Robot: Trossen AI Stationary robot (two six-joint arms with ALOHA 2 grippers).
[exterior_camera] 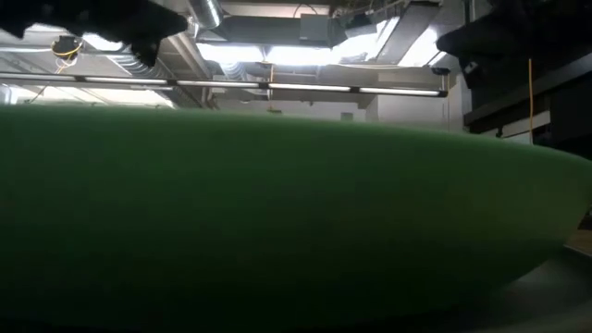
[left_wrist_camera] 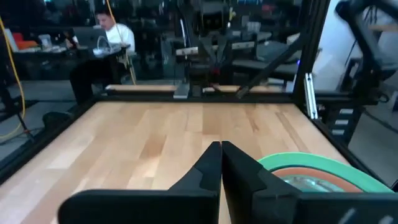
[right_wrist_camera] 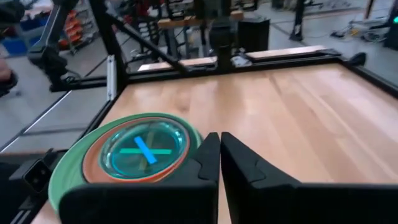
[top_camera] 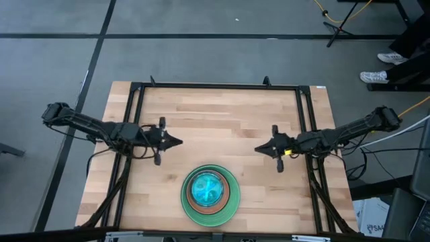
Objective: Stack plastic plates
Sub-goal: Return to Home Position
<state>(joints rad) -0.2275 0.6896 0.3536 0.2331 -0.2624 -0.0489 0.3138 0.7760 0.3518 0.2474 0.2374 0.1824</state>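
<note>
A stack of plates (top_camera: 210,195) sits on the wooden table near its near edge, in the middle. A large light green plate (top_camera: 230,210) is at the bottom, a brown plate (right_wrist_camera: 93,163) on it, and a translucent blue plate (right_wrist_camera: 144,149) on top. The stack also shows in the left wrist view (left_wrist_camera: 311,165), and the green plate fills the low view (exterior_camera: 277,222). My left gripper (top_camera: 179,142) is shut and empty over the table's left middle. My right gripper (top_camera: 258,149) is shut and empty over the right middle. Both are clear of the stack.
A black metal frame (top_camera: 215,87) runs around the table's far and side edges. Bare wood lies between the two grippers and toward the far edge. A person (left_wrist_camera: 109,34) sits at a desk in the room beyond the table.
</note>
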